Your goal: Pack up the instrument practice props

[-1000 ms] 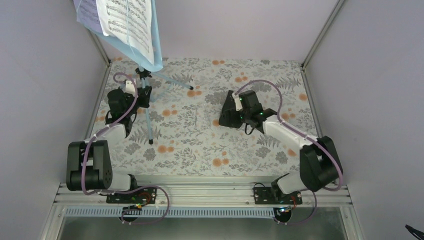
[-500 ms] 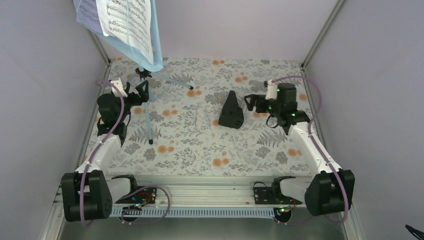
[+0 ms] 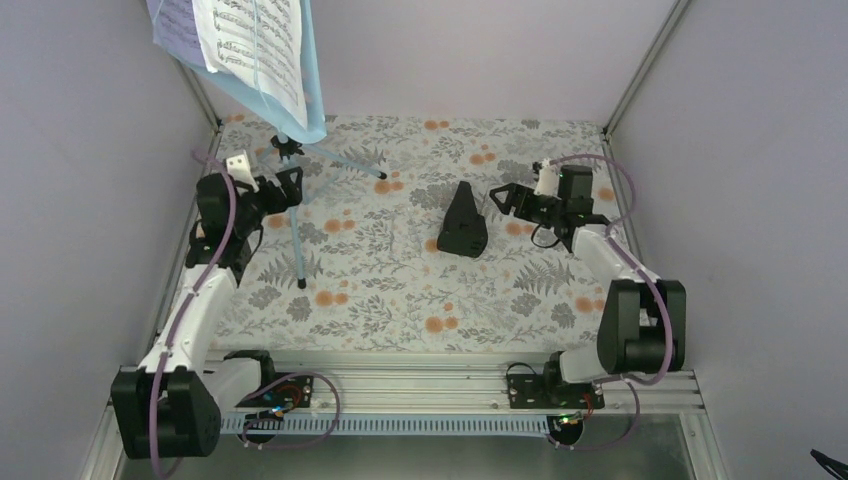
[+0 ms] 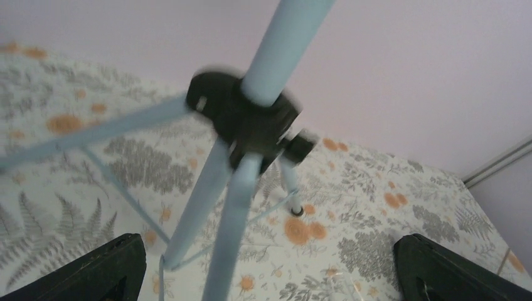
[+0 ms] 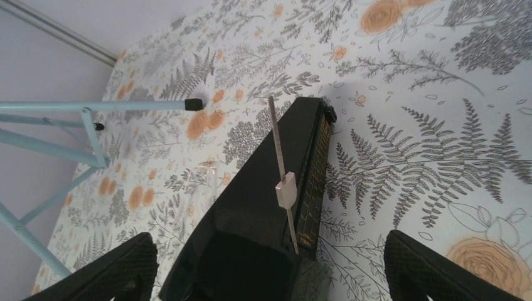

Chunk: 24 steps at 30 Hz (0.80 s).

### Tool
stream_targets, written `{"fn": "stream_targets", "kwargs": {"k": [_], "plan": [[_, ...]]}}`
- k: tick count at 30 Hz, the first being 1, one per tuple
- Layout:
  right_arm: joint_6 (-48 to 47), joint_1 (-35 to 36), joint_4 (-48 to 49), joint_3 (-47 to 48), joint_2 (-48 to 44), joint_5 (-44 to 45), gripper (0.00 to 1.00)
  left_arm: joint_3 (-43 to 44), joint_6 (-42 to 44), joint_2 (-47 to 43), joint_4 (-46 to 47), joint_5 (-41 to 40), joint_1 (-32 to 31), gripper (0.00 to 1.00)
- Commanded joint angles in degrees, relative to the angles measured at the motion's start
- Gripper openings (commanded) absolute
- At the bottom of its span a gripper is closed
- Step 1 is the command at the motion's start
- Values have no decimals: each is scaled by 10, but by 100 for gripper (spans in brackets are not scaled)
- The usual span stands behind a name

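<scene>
Music stand point(image 3: 297, 225) upright at far-left of floral-print table point(image 3: 400, 300), thin tripod legs spread. Light blue desk up top carries sheet-music pages point(image 3: 255, 50), white in front, lavender behind. L gripper point(image 3: 283, 187) open, fingers point(image 4: 88, 269) wide apart, level w/ black leg hub point(image 4: 248, 119) & just beside the pole. In the wrist view, hub & legs sit between the fingers w/ no contact visible. Metronome point(image 3: 463, 222) lies on its side near table centre, well apart from the stand, pendulum rod point(image 5: 285, 188) w/ small weight showing on its front face. R gripper point(image 3: 505, 197) open too, just right of metronome, pointing at it, not touching
</scene>
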Motion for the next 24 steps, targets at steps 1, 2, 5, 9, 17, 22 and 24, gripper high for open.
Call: {"fn": "stream_targets", "kwargs": {"k": [1,2,5,9,17,22,24], "plan": [[-11,22,21,38,44,9,83,109,80,-28,-152,-13,-8,100],[-13,25,22,44,52,19,82,132,103,-27,-181,-21,-9,100],[-12,34,34,66,76,40,79,167,163,-36,-232,-51,-10,100],[-11,45,35,107,120,58,70,129,222,-91,-206,-101,-11,100],[-32,56,1,160,196,75,53,50,244,-149,-158,-133,-11,100],[-30,75,17,122,187,80,49,65,233,-157,-173,-138,-11,100],[-23,83,37,95,176,95,50,72,223,-149,-170,-141,-11,100]]}}
